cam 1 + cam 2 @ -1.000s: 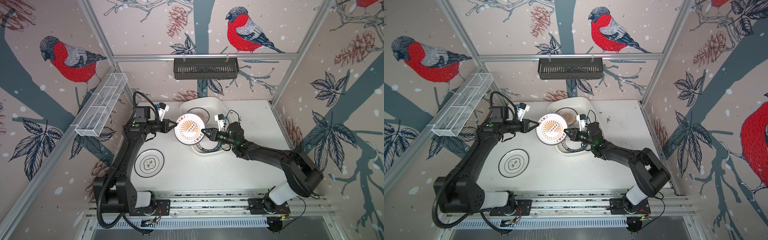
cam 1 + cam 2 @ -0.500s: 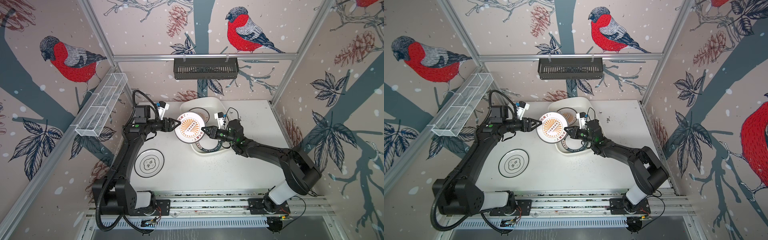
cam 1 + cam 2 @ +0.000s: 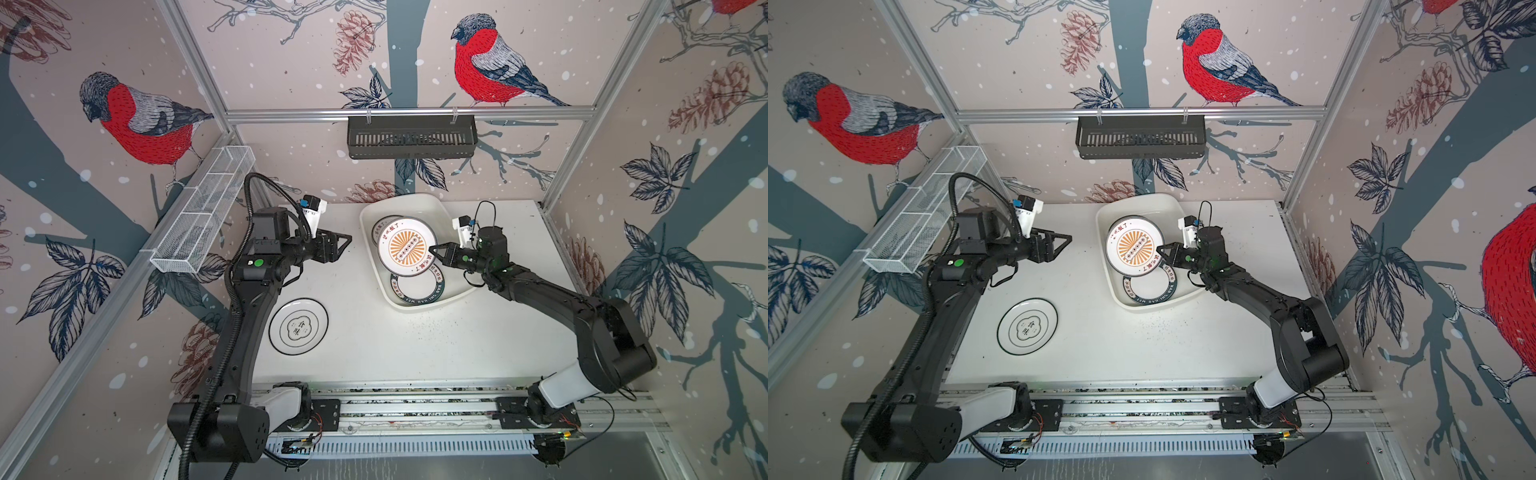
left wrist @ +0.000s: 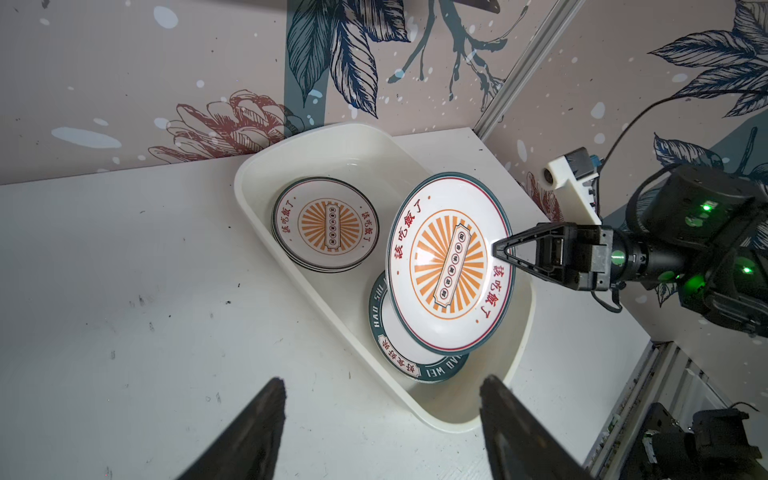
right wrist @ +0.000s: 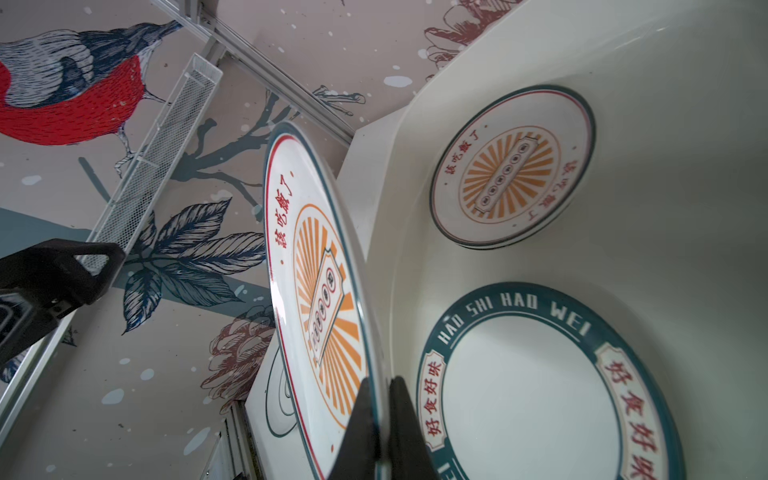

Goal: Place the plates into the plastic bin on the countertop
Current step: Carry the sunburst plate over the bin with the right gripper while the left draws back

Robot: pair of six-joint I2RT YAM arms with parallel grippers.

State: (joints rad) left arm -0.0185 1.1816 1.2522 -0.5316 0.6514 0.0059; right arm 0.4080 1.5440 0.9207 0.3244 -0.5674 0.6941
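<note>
Since the earlier frame the left gripper [image 3: 343, 247] had let go of the sunburst plate [image 3: 407, 247] and drawn back toward frame left. In both top views its jaws stood apart, well clear of the plate, over the bare tabletop [image 3: 415, 345]. The right gripper [image 3: 433, 249] had its jaws clamped on the plate's right rim, holding it above the plastic bin [image 3: 415, 200] at upper centre. A green-rimmed plate [image 3: 419, 293] lay in the bin below it. An emblem plate [image 3: 298, 326] sat on the tabletop at lower left, well apart from the bin.

In the left wrist view the parted jaws showed at the bottom edge. The held plate hung tilted over the bin, beside a stack of sunburst plates [image 4: 326, 224].

In the right wrist view both jaws pinched the plate's rim at bottom centre, the plate nearly edge-on. The green-rimmed plate and the stack lay flat on the bin floor at frame right.
</note>
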